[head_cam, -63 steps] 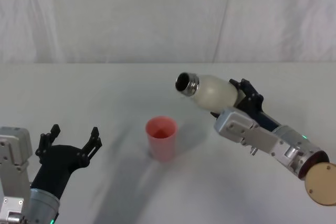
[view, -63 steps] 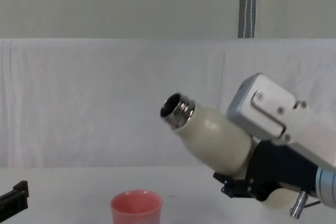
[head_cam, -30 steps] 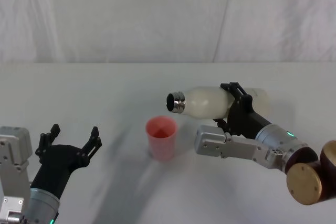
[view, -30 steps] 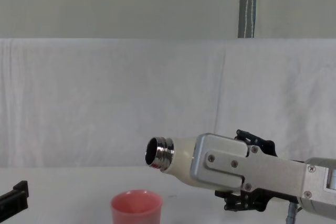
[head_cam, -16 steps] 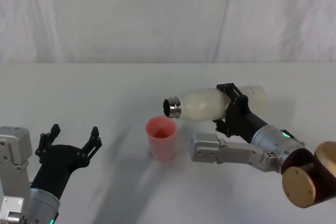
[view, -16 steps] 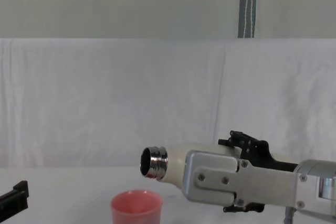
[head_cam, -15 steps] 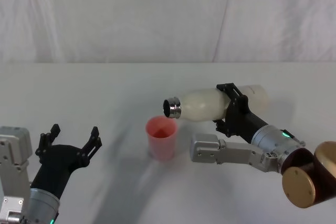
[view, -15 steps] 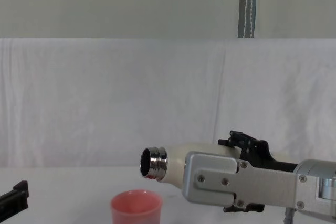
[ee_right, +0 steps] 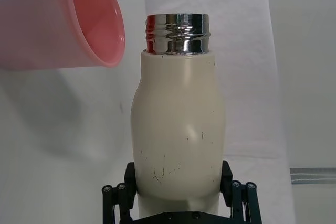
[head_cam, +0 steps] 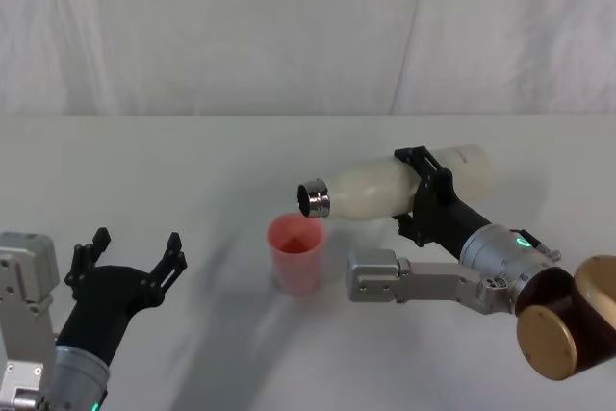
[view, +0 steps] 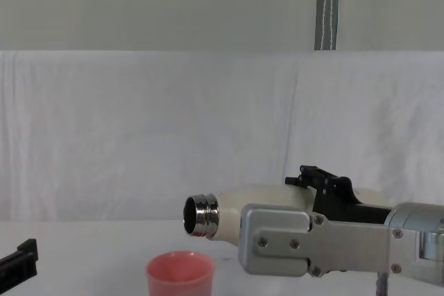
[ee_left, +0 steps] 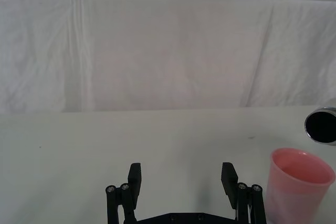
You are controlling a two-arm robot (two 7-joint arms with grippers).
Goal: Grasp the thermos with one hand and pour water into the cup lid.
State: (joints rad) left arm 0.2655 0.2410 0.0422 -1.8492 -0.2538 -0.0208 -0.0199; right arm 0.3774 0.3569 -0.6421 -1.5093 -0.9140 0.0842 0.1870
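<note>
Cream-white and laid almost on its side, the thermos (head_cam: 399, 183) is pinched round its lower body by the right gripper (head_cam: 430, 197), whose black fingers (ee_right: 237, 202) press against the bottle on both sides in the right wrist view. Its steel neck (head_cam: 314, 200) points toward the robot's left and dips slightly, the open mouth hanging just above the near rim of the pink cup (head_cam: 296, 253), a little to the cup's right. In the chest view the neck (view: 200, 216) sits clear above the cup (view: 180, 274), with a gap between them. The cup stands upright on the white table (head_cam: 192, 170), near the middle, and its inside looks plain pink in the right wrist view; whether any water is in it cannot be told. The left gripper (head_cam: 128, 262) rests low at the robot's left, well apart from the cup, its fingers (ee_left: 134, 174) spread wide and holding nothing. A white cloth (view: 139, 129) hangs behind the table
</note>
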